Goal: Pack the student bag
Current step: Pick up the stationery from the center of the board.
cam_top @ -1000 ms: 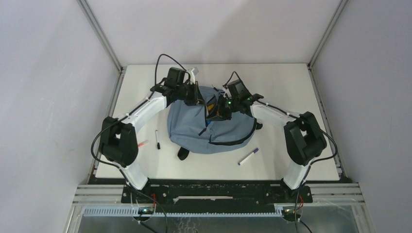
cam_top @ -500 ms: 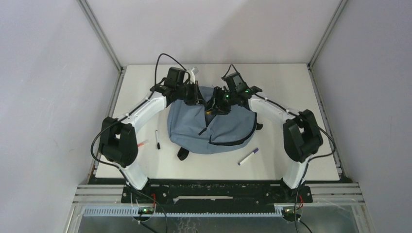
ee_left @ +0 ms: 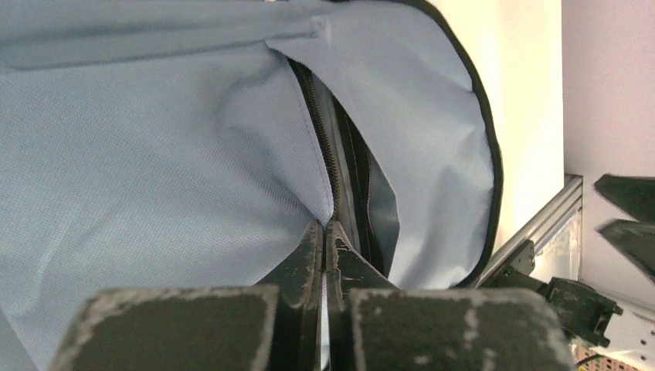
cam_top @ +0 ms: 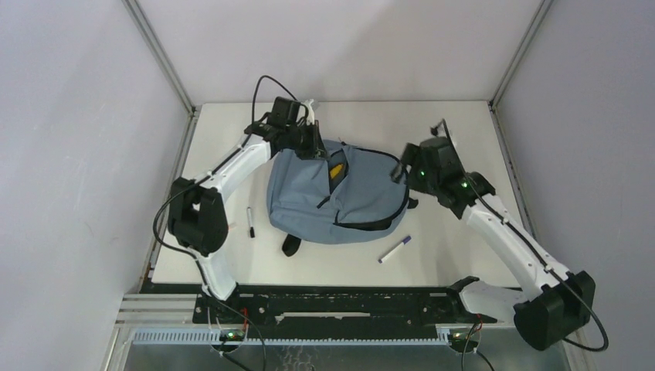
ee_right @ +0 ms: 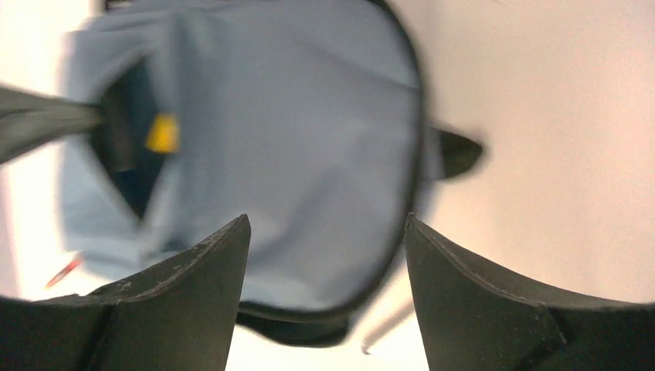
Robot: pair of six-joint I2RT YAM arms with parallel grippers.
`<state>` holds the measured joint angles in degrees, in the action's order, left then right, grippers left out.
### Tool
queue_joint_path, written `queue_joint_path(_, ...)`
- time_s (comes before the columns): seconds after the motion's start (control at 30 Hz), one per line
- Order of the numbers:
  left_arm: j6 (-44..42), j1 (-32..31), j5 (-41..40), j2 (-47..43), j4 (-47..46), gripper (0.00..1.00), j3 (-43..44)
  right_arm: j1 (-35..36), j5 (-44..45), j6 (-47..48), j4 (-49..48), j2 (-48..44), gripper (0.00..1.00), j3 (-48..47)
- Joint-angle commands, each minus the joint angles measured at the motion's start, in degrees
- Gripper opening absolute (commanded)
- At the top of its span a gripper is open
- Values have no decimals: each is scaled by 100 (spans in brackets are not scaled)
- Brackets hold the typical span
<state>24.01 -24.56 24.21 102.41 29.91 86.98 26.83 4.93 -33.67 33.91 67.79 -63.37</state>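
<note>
Top view: one soft grey-blue student bag (cam_top: 332, 197) is lying mid-table (cam_top: 463, 127), rounded top at 3 o'clock. Two slim markers: black marker (cam_top: 249, 222) at its 9, purple marker (cam_top: 395, 249) at 5.
Left wrist: left gripper (ee_left: 324, 229) is pinching woven bag fabric beside the black zipper (ee_left: 324, 147).
Right wrist: right gripper (ee_right: 326, 224) is standing wide, gripping nothing.

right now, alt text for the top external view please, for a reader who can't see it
A grey-blue student bag lies on a white table, its front pocket zip open on something yellow. The left arm pinches the opening's edge with shut jaws; the right arm hangs at the bag's right, jaws open and empty.
</note>
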Motion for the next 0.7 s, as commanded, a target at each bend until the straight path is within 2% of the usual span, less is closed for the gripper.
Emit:
queue_joint_path(0.0, 96, 47, -124, 344, -29, 0, 908, -157, 1395, -755, 1233, -498, 80, 879)
queue_joint_path(0.07, 148, 47, -172, 463, -37, 0, 1181, -53, 1358, -1272, 1465, -670, 81, 1337)
queue_joint_path(0.17, 161, 47, -323, 610, 11, 0, 1531, 44, 756, -1784, 1319, -732, 85, 1880)
queue_joint_path(0.27, 93, 55, -426, 727, 34, 0, 1749, 75, 39, -2086, 840, -522, 85, 2273)
queue_joint_path(0.37, 121, 52, -305, 806, 56, 0, 1795, 223, 54, -2275, 630, -121, 85, 2362)
queue_joint_path(0.5, 175, 49, -156, 762, 18, 0, 1652, 383, 339, -2571, 509, 427, 78, 2365)
queue_joint_path(0.67, 118, 56, -251, 736, 21, 0, 1531, 239, 130, -2879, 644, 1274, 68, 2332)
